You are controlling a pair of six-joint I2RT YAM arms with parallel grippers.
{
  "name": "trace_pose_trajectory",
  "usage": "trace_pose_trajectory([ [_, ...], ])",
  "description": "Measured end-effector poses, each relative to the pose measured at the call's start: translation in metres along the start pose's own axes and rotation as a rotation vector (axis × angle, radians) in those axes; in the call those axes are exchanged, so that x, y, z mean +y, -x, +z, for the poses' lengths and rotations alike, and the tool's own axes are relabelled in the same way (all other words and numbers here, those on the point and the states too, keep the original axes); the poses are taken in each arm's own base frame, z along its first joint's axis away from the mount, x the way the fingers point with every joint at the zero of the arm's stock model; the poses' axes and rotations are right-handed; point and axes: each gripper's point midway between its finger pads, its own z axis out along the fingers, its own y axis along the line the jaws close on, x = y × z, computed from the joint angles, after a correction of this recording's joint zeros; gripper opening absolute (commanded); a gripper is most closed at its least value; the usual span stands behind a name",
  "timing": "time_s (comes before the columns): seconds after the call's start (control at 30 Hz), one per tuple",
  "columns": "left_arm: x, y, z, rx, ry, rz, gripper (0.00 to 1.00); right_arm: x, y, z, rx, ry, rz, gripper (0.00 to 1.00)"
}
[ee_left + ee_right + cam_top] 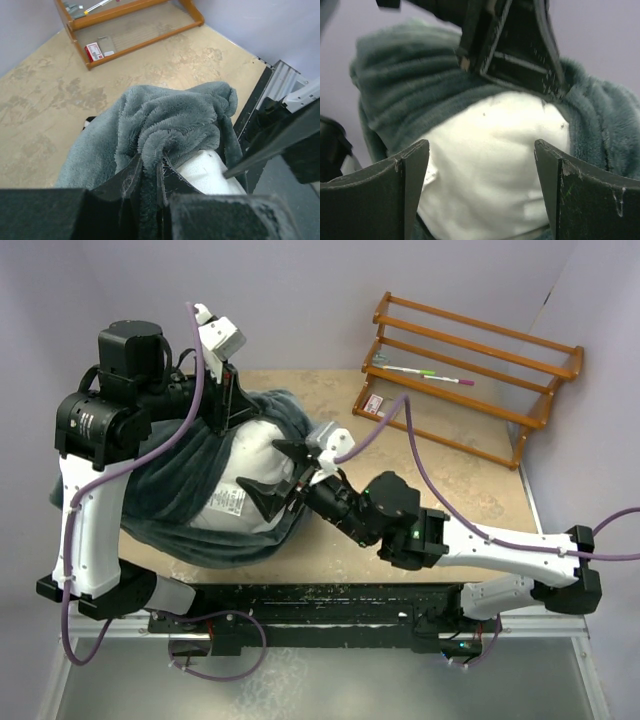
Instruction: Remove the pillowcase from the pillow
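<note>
The plush dark grey fabric pillowcase (165, 115) lies bunched around the plump white stuffed pillow (490, 160) at the left-centre of the beige table (470, 480), with only the pillow's end bared. The left end effector (149, 182) is clamped on 1 thick fold of that cover at its far side. The right end effector (480, 195) stands wide apart in front of the bare white surface, gripping nothing. Judging from this, a pull by the left arm would likely drag the unanchored pillow along with the cover. The slippery plush fold could also slide out of the jaws. If the right end effector closes off-centre it may pinch grey fabric together with stuffing, locking the 2 together, and both end effectors work near enough to collide.
</note>
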Motion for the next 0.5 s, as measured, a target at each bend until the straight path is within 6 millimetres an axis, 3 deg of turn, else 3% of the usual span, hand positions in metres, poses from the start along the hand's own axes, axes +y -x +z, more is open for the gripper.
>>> trace_pose_trajectory([
  [0.2,-0.007,0.001,0.000,0.010,-0.043,-0.002,0.00,-0.018,-0.041,0.005,0.182,0.042,-0.063,0.88],
  [0.5,-0.008,0.002,0.004,0.021,-0.086,0.022,0.00,-0.040,-0.048,0.019,0.275,0.145,-0.075,0.88],
])
